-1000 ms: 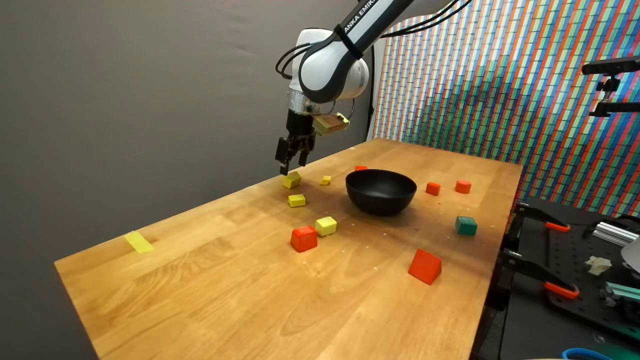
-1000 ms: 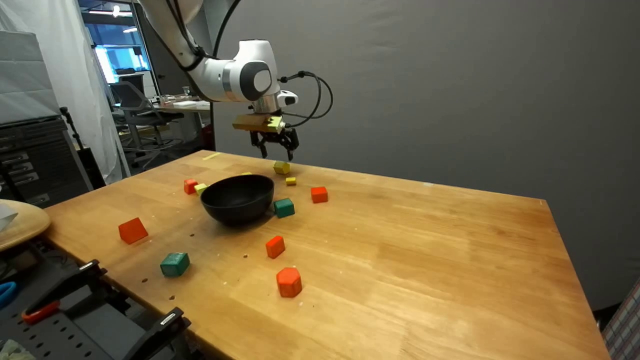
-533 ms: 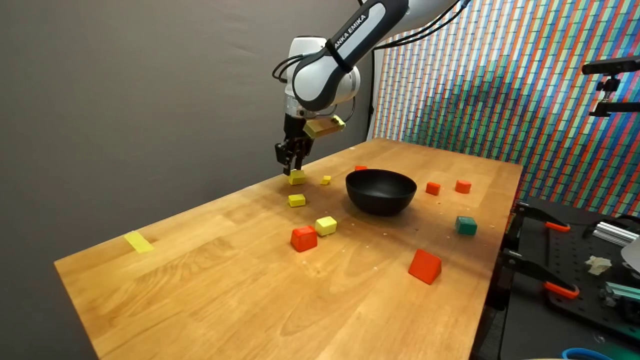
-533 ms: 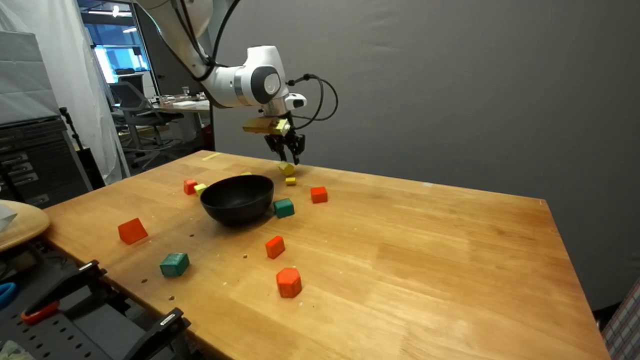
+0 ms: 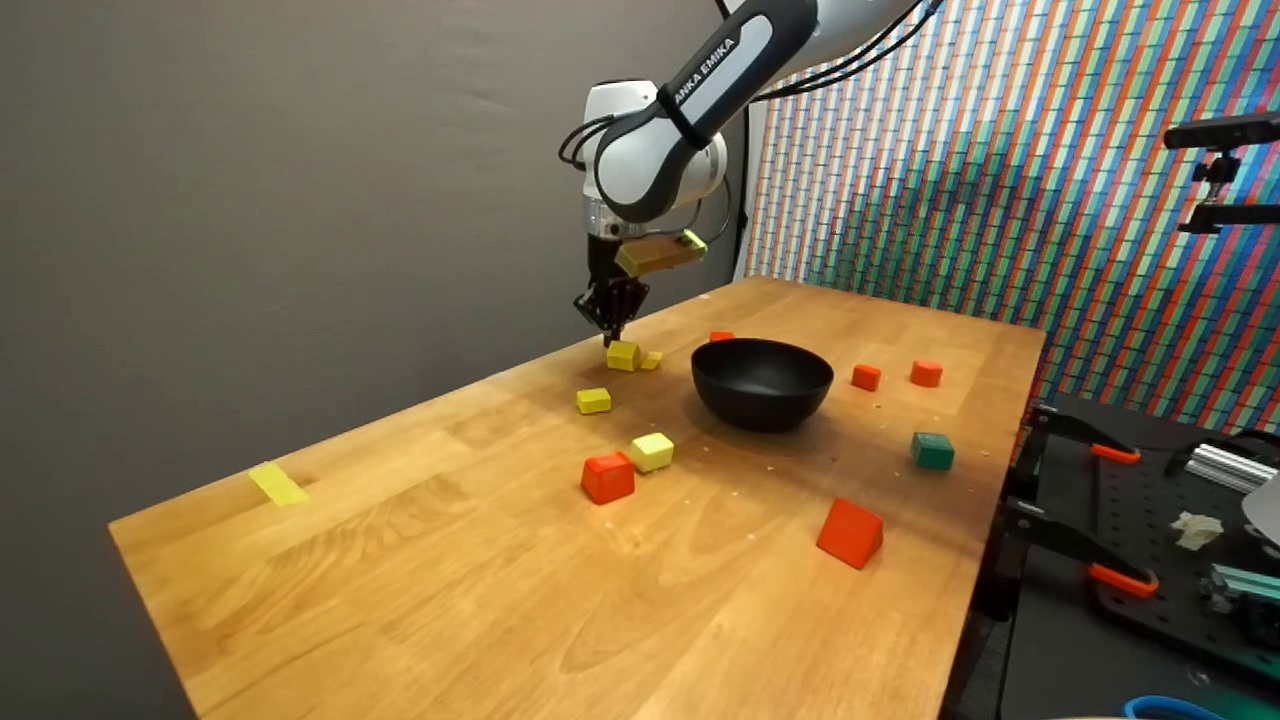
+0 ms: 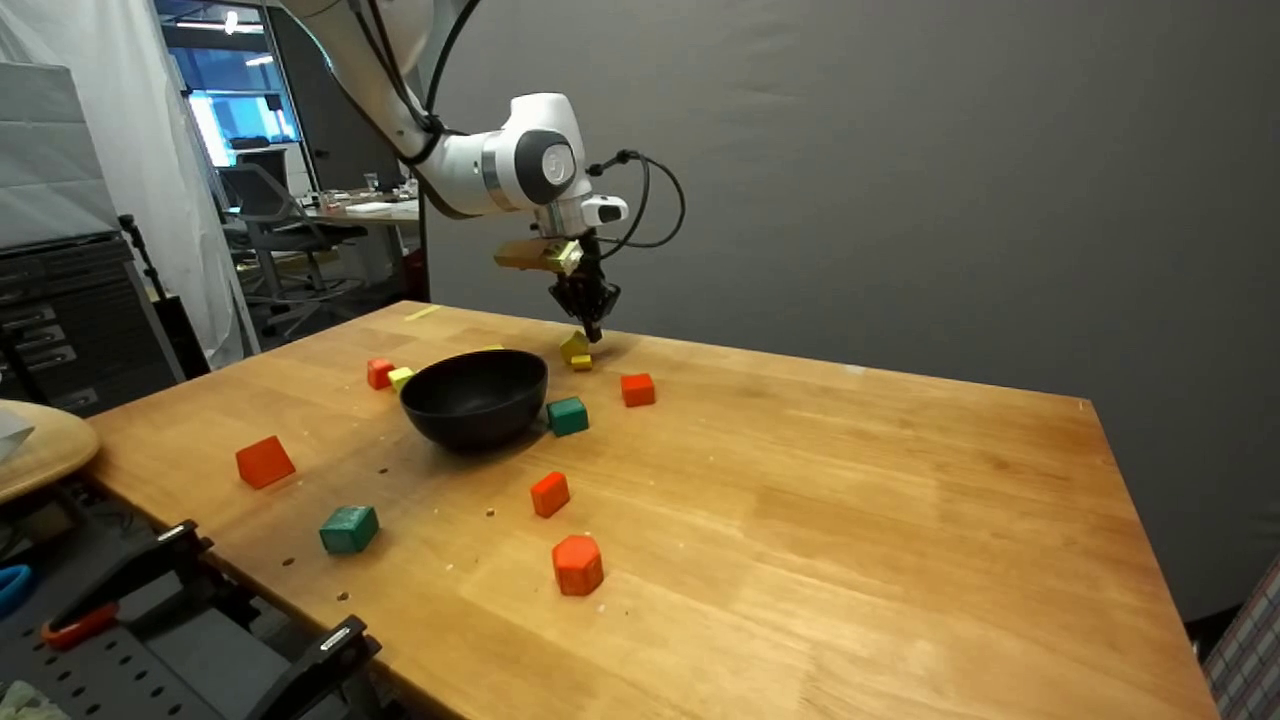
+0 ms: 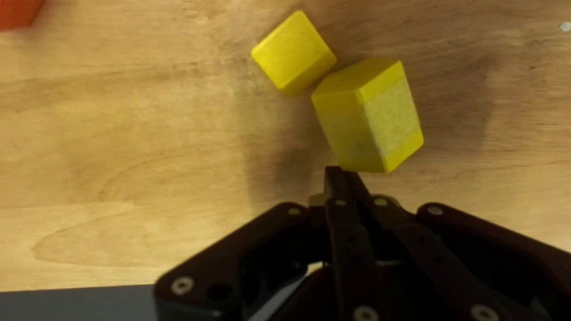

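My gripper (image 7: 342,174) is shut, its two fingertips pressed together with nothing between them. Just beyond the tips, in the wrist view, lies the larger yellow block (image 7: 390,118); the tips meet its near corner, though whether they touch it I cannot tell. Beside that block is a smaller yellow block (image 7: 291,51), very close to it or touching. In both exterior views the gripper (image 5: 611,340) points down at the table's far edge, right behind the larger yellow block (image 6: 574,346). The smaller block (image 6: 582,363) sits on the side away from the gripper.
A black bowl (image 5: 762,405) stands mid-table. Around it lie more yellow blocks (image 5: 593,401), several red blocks (image 5: 608,478), a red wedge (image 5: 850,534) and green blocks (image 6: 568,416). Yellow tape (image 5: 278,483) marks the table. A grey wall rises behind the table edge.
The jaws have gone from open to shut. My gripper has come lower and moved along the table edge, and the larger yellow block has shifted and turned, now up against or near the smaller one.
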Motion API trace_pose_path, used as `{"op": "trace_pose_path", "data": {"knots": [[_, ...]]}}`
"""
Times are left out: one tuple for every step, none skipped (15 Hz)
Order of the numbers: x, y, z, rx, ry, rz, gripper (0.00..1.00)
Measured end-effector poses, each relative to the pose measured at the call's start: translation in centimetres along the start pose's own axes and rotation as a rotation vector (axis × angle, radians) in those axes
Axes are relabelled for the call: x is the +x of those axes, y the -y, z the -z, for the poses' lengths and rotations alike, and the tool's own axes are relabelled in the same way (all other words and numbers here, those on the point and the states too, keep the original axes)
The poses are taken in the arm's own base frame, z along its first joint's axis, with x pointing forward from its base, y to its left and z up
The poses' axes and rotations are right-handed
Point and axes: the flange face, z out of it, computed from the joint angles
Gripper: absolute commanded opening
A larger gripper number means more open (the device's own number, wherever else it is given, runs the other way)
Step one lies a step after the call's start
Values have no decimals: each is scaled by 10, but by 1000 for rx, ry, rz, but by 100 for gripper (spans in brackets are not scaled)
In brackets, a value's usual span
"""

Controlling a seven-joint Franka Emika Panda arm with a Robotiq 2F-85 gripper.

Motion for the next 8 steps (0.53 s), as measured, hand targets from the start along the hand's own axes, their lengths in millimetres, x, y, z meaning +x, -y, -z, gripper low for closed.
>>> {"op": "trace_pose_path", "data": {"knots": [[0, -3, 1, 0, 5, -18, 39], [0, -5, 2, 1, 6, -32, 46], [1, -6, 3, 5, 8, -44, 53], [1, -6, 4, 11, 7, -54, 62], [2, -6, 6, 17, 6, -62, 69], [2, -4, 8, 26, 8, -69, 77], [1, -2, 9, 33, 11, -71, 84], [0, 1, 10, 39, 18, -72, 92]]}}
